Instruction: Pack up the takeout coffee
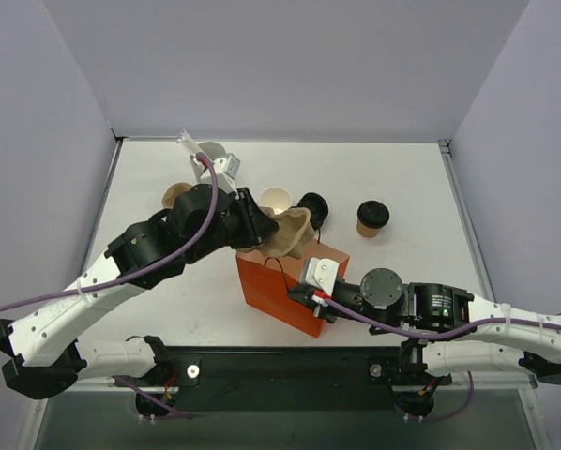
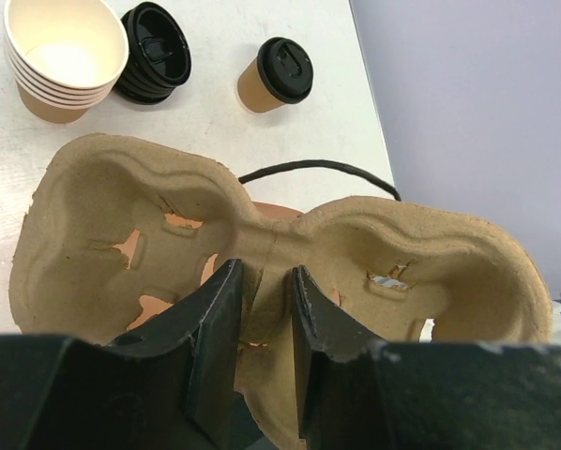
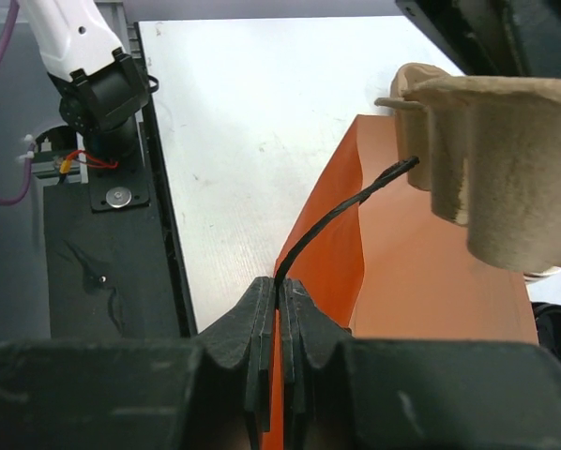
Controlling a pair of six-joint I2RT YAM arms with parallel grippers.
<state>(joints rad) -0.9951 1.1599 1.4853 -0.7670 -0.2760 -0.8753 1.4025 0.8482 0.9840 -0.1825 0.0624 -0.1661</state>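
Both right fingers are pinching the thin black cord handle of the orange paper bag on the white counter. Just above it, the left fingers are clamping the middle ridge of the tan moulded-pulp cup carrier. Farther back, the small tan-brown paper cup with a round black plastic lid is standing upright on the counter, apart from the loose black lids and the stacked lidless tan cups.
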